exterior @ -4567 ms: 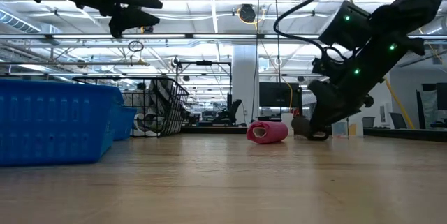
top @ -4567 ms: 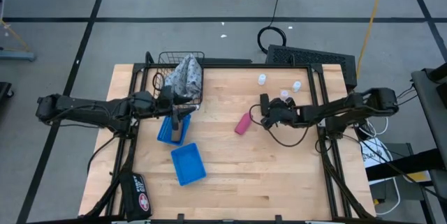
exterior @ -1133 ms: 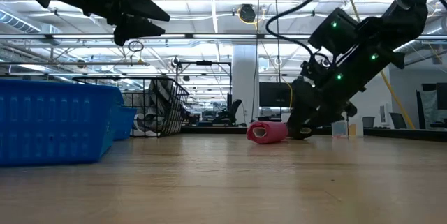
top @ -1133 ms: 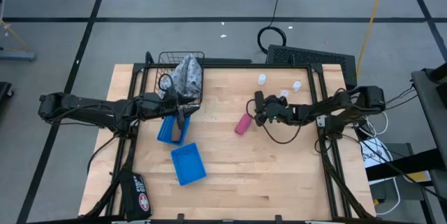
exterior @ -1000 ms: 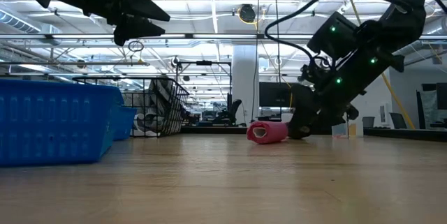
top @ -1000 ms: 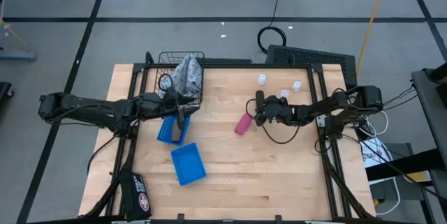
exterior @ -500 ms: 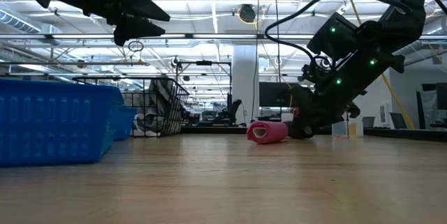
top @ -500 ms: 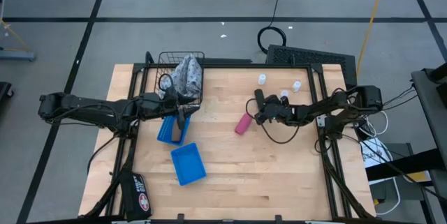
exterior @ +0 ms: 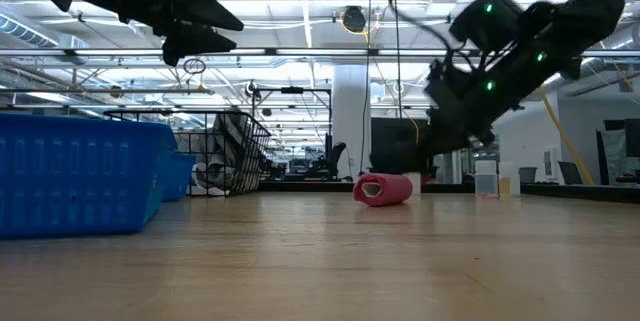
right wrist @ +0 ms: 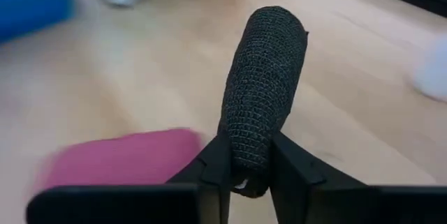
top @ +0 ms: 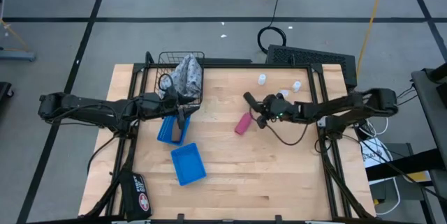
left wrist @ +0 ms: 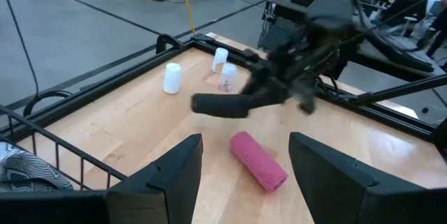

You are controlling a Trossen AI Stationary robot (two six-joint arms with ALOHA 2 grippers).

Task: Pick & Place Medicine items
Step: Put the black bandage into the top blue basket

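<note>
Right gripper (right wrist: pixel 248 158) clenched on black bandage roll, lifted near pink tube (top: pixel 242 123). Hold shallow; risk: slips out. Left gripper (left wrist: pixel 244 175) released, idle by blue tray (top: pixel 170 130).

pink tube (top: pixel 242 123) | black bandage roll | white bottles (top: pixel 262 79) | blue trays (top: pixel 188 163) | grey patterned cloth (top: pixel 186 74)

- Wooden surface (top: pixel 279 175) carries a pink tube (top: pixel 242 123) near its middle.
- Three white bottles (top: pixel 262 79) stand toward the far right corner.
- Blue trays (top: pixel 188 163) lie left of centre.
</note>
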